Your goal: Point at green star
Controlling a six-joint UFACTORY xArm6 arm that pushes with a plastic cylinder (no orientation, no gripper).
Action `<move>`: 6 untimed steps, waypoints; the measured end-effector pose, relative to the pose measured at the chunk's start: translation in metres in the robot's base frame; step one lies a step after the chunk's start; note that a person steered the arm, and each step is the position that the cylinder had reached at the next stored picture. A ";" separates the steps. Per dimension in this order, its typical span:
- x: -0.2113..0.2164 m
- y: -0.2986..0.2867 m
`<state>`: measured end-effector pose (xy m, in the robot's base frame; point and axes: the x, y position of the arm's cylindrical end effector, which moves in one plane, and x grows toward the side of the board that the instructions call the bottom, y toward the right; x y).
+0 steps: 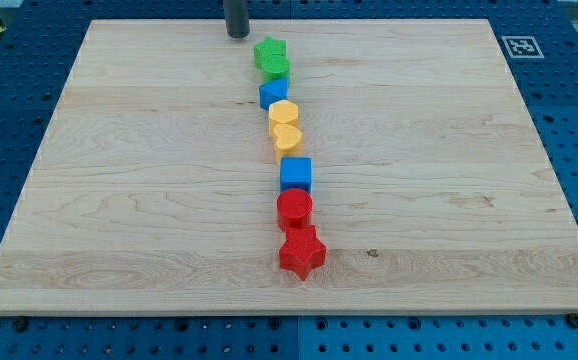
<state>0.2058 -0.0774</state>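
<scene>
Roughly, near to far, as label and value:

Board (119,200): pale wood, on a blue pegged bench; blocks form one line running from the view's bottom toward the view's top, slightly left of centre.

Red star (302,254): nearest block, at the line's bottom end.

Red cylinder (294,208): touching the red star's far side.

Blue cube (295,174): touching the red cylinder.

Yellow heart (287,138): just beyond the cube.

Second yellow block (283,112): touching the heart; a hexagon.

Small blue block (274,94): only slightly covered by its neighbours; triangular.

Green star (271,51): task block, far end of the line near the board's top edge; a second green block (275,68) sits touching its near side, and the two merge by colour.

Tip (237,36): on the board just to the view's left of the green star, slightly farther back, apart from it.

Jaws: none on this rig; the rod holds nothing.

Progress, judged: pointing looks nearly or already met, since the tip stands close beside the star.

Risk: moving too far rightward could nudge the star and disturb the touching line.

Hidden: rod cut off by the view's top; the exact gap between tip and star is hard to judge.
</scene>
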 end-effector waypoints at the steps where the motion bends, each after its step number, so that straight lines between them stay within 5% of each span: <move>1: -0.012 0.020; 6: 0.030 0.005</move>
